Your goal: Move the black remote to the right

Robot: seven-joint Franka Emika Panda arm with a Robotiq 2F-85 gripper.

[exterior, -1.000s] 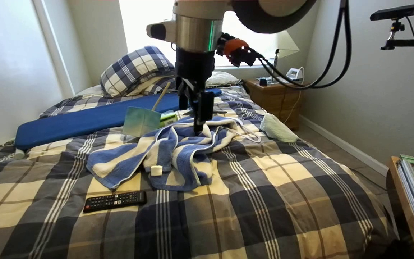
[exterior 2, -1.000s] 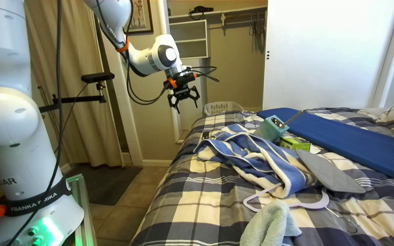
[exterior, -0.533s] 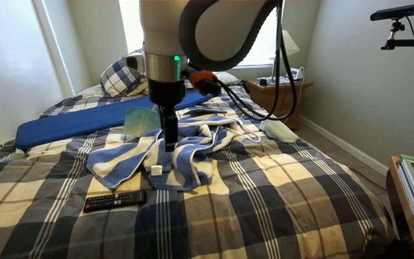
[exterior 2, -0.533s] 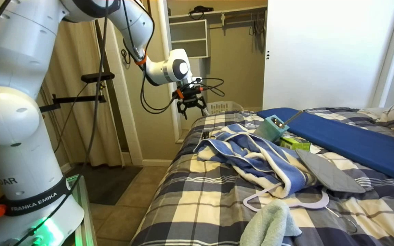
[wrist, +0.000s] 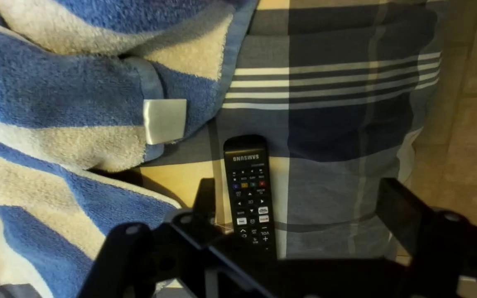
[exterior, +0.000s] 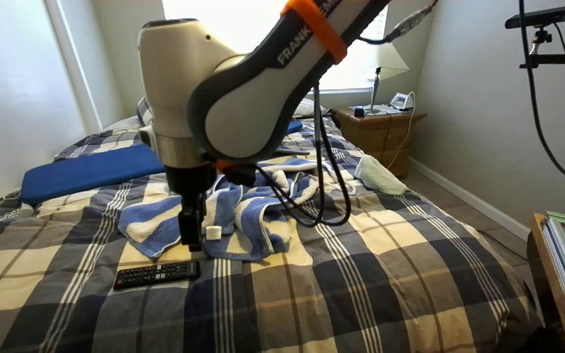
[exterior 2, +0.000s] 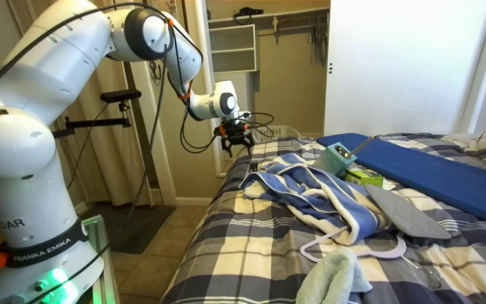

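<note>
The end effector hangs above the black remote, apart from it, its 2 fingers spread wide. The remote lies flat and face up, just beside the blue-and-cream striped towel, near the towel's pale tag.

Striped towel crumpled on plaid bedspread; pale hanger partly under towel; lamp on wooden nightstand.

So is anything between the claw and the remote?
Nothing I can see, just open air. The wrist view shows the black remote uncovered, except where the claw itself hides one end; the striped towel lies beside it, not over it.
</note>
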